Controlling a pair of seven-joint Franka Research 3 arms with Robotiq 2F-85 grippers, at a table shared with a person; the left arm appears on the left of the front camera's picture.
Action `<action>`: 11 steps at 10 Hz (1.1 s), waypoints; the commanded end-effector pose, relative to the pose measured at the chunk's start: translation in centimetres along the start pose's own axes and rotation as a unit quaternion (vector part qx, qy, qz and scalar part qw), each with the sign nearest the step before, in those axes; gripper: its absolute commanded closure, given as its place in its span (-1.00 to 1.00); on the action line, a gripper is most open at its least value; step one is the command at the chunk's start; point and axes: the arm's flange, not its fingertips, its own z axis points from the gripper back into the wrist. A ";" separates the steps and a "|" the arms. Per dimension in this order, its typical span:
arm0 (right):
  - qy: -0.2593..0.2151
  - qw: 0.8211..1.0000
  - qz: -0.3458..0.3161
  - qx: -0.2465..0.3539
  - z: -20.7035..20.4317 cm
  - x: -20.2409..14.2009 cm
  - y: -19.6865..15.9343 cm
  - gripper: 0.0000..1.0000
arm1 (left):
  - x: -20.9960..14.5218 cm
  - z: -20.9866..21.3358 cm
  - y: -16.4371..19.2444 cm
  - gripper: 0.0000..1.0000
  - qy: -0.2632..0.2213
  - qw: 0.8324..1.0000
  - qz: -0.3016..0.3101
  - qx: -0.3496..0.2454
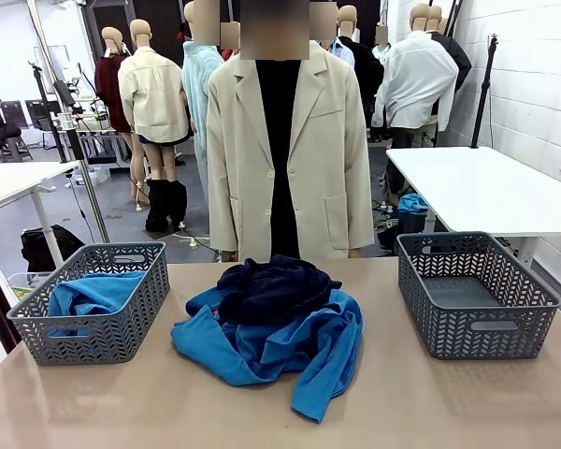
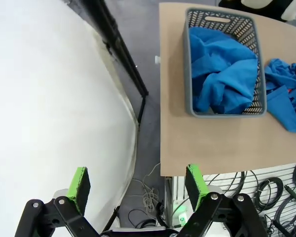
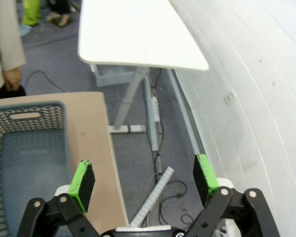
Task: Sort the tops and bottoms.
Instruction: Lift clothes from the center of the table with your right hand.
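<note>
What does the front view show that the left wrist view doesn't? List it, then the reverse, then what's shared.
Front view: the empty right basket and a white side table. Left wrist view: the open left gripper and black cables below the wooden table. Shared: the left basket holding a blue top, plus the blue pile.

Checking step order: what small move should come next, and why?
Probably bring the open right jaws over the bottoms, lying on top of the tops; the right basket is empty, the left basket already holds a top.
</note>
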 end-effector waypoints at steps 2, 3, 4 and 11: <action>-0.029 0.996 0.033 0.081 3.8 2.4 8.3 -1.00 | 0.7 0.0 -0.1 -1.00 -0.002 1.000 -0.002 -0.006; -0.036 0.992 0.054 0.104 5.1 2.3 11.1 -1.00 | 0.7 0.0 -0.1 -1.00 -0.002 1.000 -0.002 -0.006; -0.048 0.986 0.076 0.138 6.1 2.2 14.2 -1.00 | 0.7 0.0 -0.1 -1.00 -0.002 1.000 -0.002 -0.006; -0.044 0.949 0.146 0.276 10.4 -2.2 30.5 -1.00 | 0.7 0.0 -0.1 -1.00 -0.002 1.000 -0.002 -0.006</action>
